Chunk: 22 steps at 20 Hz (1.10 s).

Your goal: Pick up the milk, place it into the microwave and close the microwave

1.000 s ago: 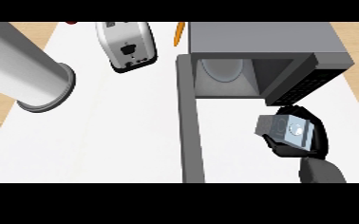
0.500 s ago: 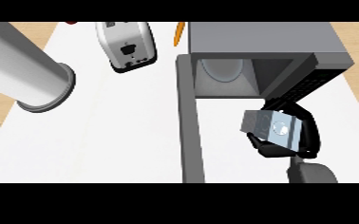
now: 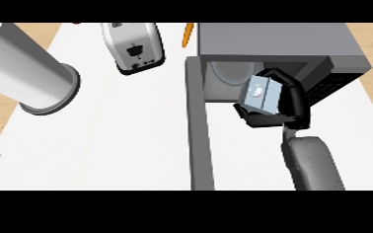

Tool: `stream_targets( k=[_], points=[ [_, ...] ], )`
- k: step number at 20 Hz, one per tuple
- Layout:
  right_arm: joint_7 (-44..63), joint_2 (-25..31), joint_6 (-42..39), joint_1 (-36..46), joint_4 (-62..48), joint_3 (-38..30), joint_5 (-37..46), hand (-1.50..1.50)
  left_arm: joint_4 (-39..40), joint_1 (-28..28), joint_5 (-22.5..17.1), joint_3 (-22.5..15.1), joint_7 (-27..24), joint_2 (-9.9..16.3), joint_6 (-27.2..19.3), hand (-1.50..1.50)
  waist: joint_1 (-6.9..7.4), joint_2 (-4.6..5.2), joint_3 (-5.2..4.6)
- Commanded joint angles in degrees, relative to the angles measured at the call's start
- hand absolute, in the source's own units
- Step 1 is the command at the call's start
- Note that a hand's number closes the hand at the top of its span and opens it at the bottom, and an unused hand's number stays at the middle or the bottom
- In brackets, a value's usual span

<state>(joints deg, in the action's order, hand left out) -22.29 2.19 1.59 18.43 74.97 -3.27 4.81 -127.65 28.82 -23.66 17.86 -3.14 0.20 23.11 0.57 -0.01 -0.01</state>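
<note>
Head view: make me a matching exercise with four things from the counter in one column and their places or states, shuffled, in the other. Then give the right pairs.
Things:
1. milk
2. microwave door
3. toaster
4. white cylinder

Places or states:
A. swung open, seen edge-on down the middle of the view
B. lying at the top of the counter, left of the microwave
C. held in the right hand at the microwave's opening
D. at the view's left edge

Pairs: 1-C, 2-A, 3-B, 4-D

right hand [image 3: 280, 109] curled round milk [image 3: 260, 94] | at open microwave [image 3: 280, 42] mouth
</note>
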Motion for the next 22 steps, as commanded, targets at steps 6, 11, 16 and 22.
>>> stream_targets(
  k=[6,11,16,22],
  points=[
    [-2.61,0.64,3.77,16.69,-21.69,-4.82,1.02,1.5,-0.7,2.44,0.21,-0.74,-1.29,-0.16,0.45,-1.5,1.29,0.32,0.05],
    [-6.48,1.68,4.3,18.66,-26.96,-5.18,2.39,1.5,2.43,-0.39,-3.54,2.85,0.15,2.72,3.74,-1.5,2.23,0.67,0.06],
    [-7.52,2.21,8.79,22.51,-29.15,-6.31,4.07,1.5,2.33,-3.21,-2.8,1.43,0.94,3.19,3.19,-1.5,4.28,1.47,0.08],
    [-10.17,4.62,11.46,23.17,-29.45,-5.97,6.79,1.5,3.52,-5.77,-1.08,-0.46,0.71,2.24,2.52,-1.5,5.17,1.88,-0.01]
  ],
)
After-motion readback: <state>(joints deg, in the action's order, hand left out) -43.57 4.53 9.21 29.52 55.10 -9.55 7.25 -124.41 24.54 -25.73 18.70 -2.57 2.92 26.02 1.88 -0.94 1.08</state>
